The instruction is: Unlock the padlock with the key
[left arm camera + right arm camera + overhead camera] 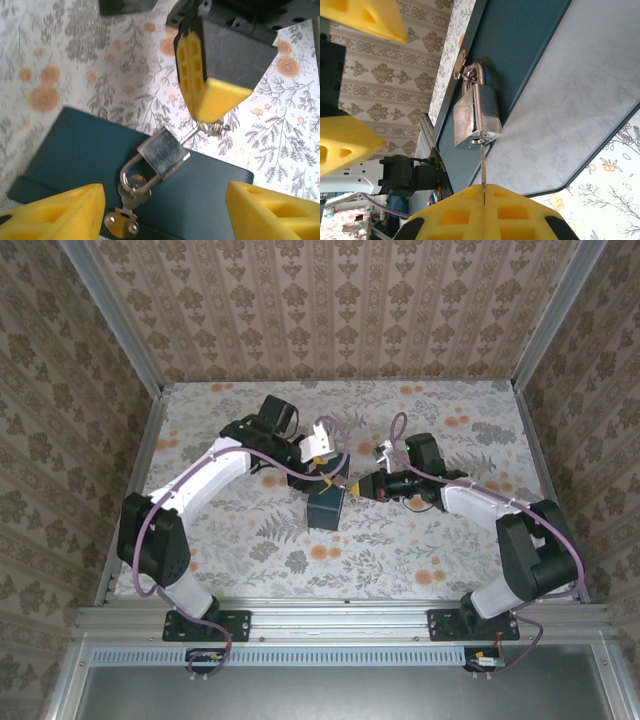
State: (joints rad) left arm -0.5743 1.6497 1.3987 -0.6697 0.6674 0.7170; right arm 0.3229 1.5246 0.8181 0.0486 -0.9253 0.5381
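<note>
Two arms reach from the near edge of the table (pixel 420 550) and meet in the middle, over the blue box (pixel 326 508). Closest to me in the right wrist view, the right gripper (pixel 484 192) is pinched tight on the key (pixel 483 170). The key is a thin strip pointing straight away from the fingers. Its tip is at the keyhole end of the padlock (pixel 476 120), but I cannot tell how far in it goes. The padlock looks silver-grey here. Its long way lines up with the key, with the keyhole end toward the right gripper and the loop end away. The loop goes through a little metal clasp (pixel 460 62) on the edge of the box. Farther off, the left gripper (pixel 165 215) is spread wide and holds nothing. The left wrist view adds more. The padlock rests slanted against the box, loop toward the lower left. A small twist of wire (pixel 218 128) sits by the key, just under the right gripper's yellow pads (pixel 220 97).
</note>
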